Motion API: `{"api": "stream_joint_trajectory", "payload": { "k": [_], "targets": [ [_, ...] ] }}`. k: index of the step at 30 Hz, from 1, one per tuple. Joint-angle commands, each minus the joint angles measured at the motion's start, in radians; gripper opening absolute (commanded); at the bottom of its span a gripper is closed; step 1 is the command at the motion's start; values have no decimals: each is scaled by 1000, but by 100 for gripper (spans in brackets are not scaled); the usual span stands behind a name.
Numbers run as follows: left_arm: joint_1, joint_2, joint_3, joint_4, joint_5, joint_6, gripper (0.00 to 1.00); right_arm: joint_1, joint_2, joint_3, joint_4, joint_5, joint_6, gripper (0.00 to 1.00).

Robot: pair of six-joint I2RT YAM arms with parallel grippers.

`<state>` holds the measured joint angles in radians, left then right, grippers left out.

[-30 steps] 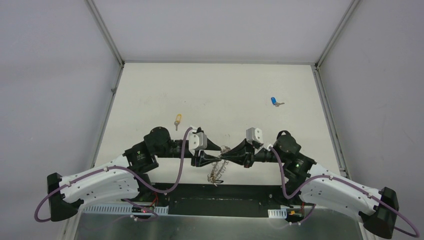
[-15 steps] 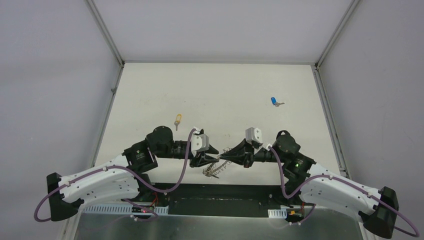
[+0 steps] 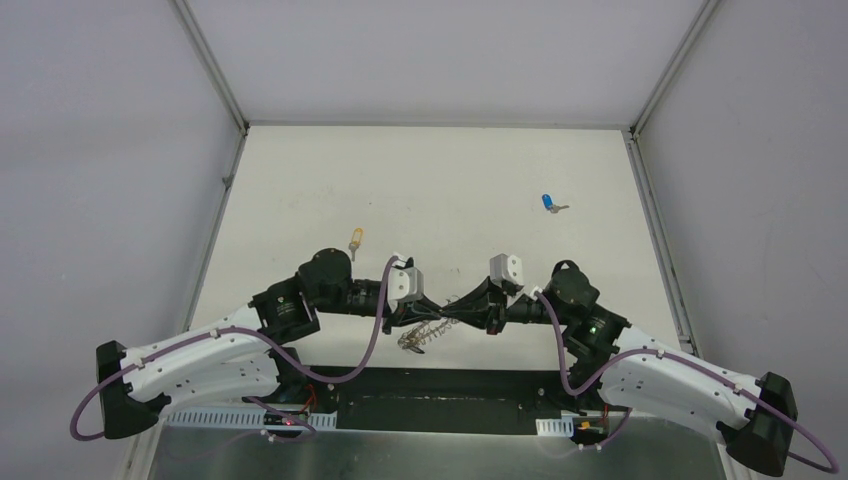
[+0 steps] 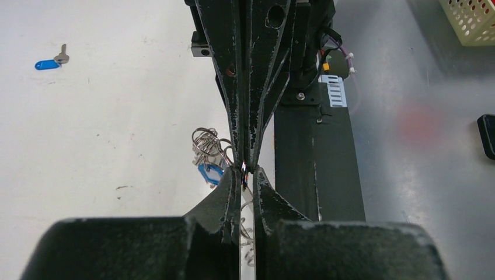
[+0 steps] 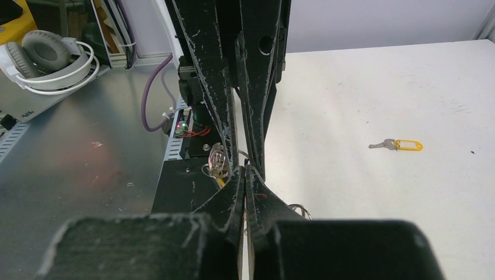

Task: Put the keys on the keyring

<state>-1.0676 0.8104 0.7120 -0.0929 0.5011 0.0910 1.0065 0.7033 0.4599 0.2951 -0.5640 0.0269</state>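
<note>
My two grippers meet tip to tip high over the table's near edge. The left gripper (image 3: pixel 438 318) (image 4: pixel 248 173) is shut on a thin silver key blade with a red glint at its tips. The right gripper (image 3: pixel 452 317) (image 5: pixel 245 170) is shut on a thin wire of the keyring (image 3: pixel 417 337). The grey coils hang beside the fingers in the left wrist view (image 4: pixel 205 143) and the right wrist view (image 5: pixel 218 158). A blue key head (image 4: pixel 210 173) hangs among the coils. A loose blue key (image 3: pixel 548 203) (image 4: pixel 46 63) and a yellow key (image 3: pixel 355 238) (image 5: pixel 400 144) lie on the table.
The black base plate (image 3: pixel 440 385) and a metal shelf (image 3: pixel 400 450) lie below the grippers. The enclosure walls stand close on both sides. Headphones (image 5: pixel 52 58) and a basket (image 4: pixel 474 20) sit off the table.
The left gripper has closed. The hanging keyring has swung left and up, now stretched under the left gripper. The right arm barely moved.
</note>
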Motion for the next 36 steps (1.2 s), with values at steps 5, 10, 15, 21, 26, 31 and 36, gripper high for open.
{"api": "stream_joint_trajectory", "payload": {
  "k": [5,10,15,21,26,31,36],
  "targets": [
    [-7,-38,57,-4,-28,19,1,7,-10,46,102,-14,2,0],
    [-7,-43,86,-45,-65,28,32,7,-10,46,102,-14,2,0],
    [-6,-54,98,-79,-65,62,31,7,-13,46,100,-14,1,0],
    [-8,-38,98,-104,-4,78,31,7,-6,51,100,-12,-1,0],
    [-7,5,108,-118,46,87,31,7,0,55,99,-18,-3,0],
    [-7,34,127,-117,48,90,24,7,-1,56,98,-19,-4,0],
    [-7,44,142,-117,51,91,15,7,-1,52,95,-17,-6,0]
  ]
}}
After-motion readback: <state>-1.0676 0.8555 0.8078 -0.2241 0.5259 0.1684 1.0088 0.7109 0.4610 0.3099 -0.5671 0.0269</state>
